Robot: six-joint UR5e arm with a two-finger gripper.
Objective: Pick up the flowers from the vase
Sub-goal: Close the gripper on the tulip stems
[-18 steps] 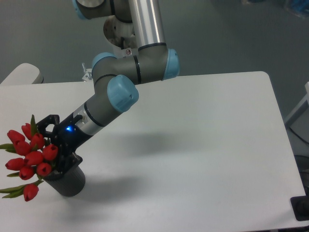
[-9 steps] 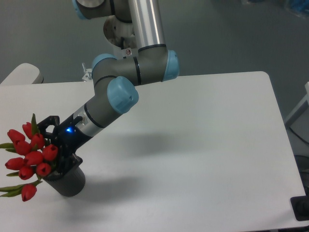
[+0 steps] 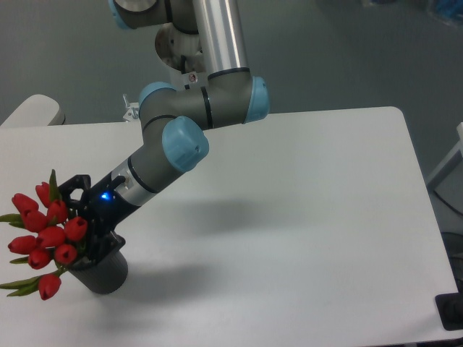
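From my seat the end effector (image 3: 81, 233) sits low at the left edge of the surface (image 3: 304, 217), its black fingers (image 3: 71, 186) reaching in around the stems just above the vase's mouth; whether they are clenched on the stems or released I cannot tell, since the buds hide the tips. The flowers (image 3: 49, 233) lean out to the left, red buds bunched together with green leaves poking toward the frame edge, their stems running down into the vase (image 3: 101, 270). The vase stands upright on the white surface, directly under the wrist. A blue light (image 3: 106, 196) glows on the wrist, and the arm (image 3: 188, 108) slopes up and right from it.
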